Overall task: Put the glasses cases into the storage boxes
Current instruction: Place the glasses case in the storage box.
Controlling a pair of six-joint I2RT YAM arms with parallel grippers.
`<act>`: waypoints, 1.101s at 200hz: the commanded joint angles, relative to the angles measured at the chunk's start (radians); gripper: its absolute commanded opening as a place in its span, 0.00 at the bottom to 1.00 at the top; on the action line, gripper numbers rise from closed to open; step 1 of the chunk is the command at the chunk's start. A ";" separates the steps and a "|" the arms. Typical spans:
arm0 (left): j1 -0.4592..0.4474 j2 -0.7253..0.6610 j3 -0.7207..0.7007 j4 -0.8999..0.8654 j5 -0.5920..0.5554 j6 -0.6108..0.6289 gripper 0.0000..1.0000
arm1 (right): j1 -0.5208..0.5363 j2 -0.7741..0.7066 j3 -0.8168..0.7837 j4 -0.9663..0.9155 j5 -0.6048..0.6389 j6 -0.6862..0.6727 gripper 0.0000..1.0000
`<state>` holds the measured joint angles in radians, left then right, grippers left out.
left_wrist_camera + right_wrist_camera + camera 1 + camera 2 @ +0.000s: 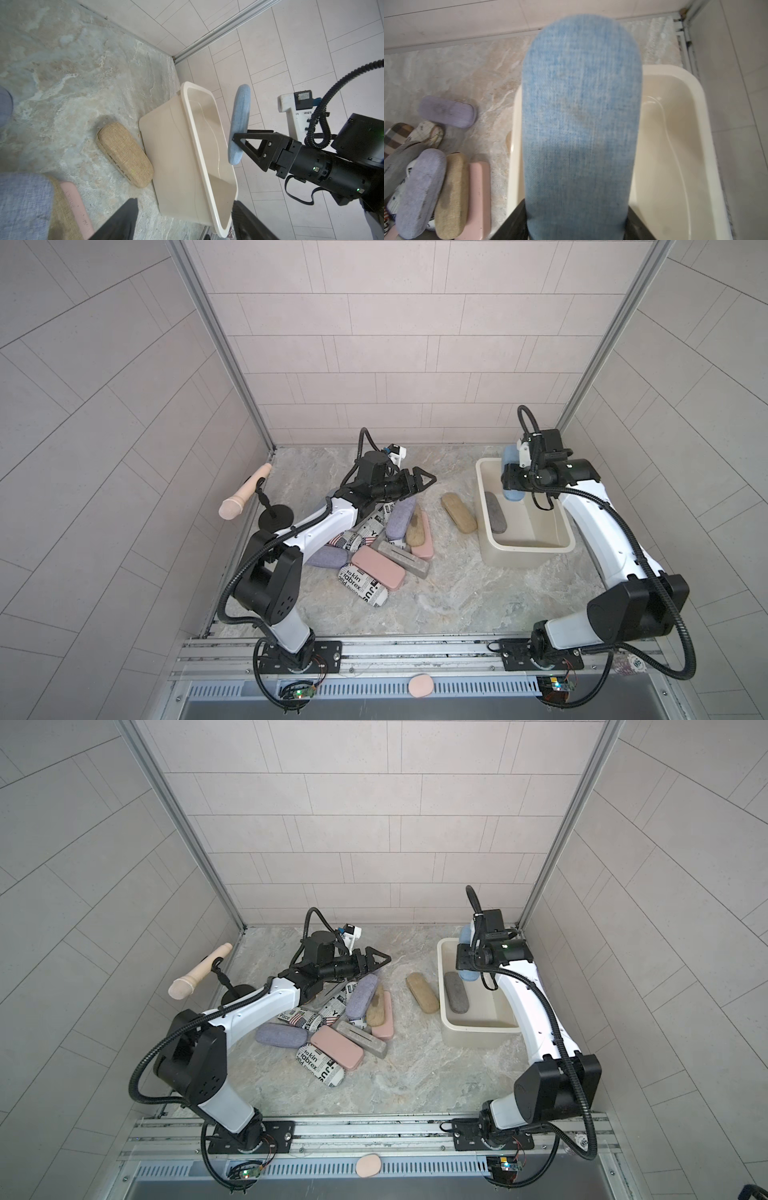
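The left fingers (422, 481) are hovering apart over the heap of glasses cases (378, 568), with open bench (457, 597) in front. A tan case (459, 513) is lying just beside the storage box (536, 548) by the right wall (685, 448); above it the right fingers (261, 137) are clamping a blue case (239, 122).

Marbled tabletop (436, 593), tiled walls (374, 344), beige rod (244, 498) on black round stand (276, 519), aluminium rails (415, 649)
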<state>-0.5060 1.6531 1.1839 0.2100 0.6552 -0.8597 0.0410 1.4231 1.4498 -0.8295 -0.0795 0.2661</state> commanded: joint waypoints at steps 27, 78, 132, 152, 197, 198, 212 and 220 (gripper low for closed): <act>0.007 -0.032 0.015 -0.022 0.008 0.076 0.78 | -0.033 0.009 -0.187 0.103 -0.067 0.043 0.54; 0.018 -0.043 0.009 -0.025 0.015 0.076 0.78 | -0.034 0.212 -0.166 0.108 0.026 0.022 0.54; 0.029 -0.044 0.001 -0.013 0.015 0.067 0.78 | -0.035 0.322 -0.138 0.116 0.024 -0.010 0.58; 0.032 -0.037 0.003 -0.012 0.021 0.065 0.78 | -0.035 0.364 -0.097 0.091 0.022 -0.040 0.61; 0.040 -0.050 0.003 -0.016 0.020 0.067 0.78 | -0.032 0.343 -0.063 0.059 0.032 -0.028 0.74; 0.040 -0.050 0.002 -0.017 0.021 0.067 0.78 | -0.031 0.340 -0.062 0.057 0.032 -0.027 0.74; 0.040 -0.059 0.002 -0.019 0.019 0.067 0.78 | -0.024 0.311 -0.050 0.040 0.045 -0.024 0.76; 0.040 -0.067 0.001 -0.023 0.012 0.069 0.78 | -0.014 0.290 -0.039 0.025 0.066 -0.025 0.77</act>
<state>-0.4713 1.6394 1.1786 0.1734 0.6628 -0.8028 0.0101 1.7920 1.3750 -0.7471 -0.0612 0.2455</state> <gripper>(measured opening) 0.783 0.756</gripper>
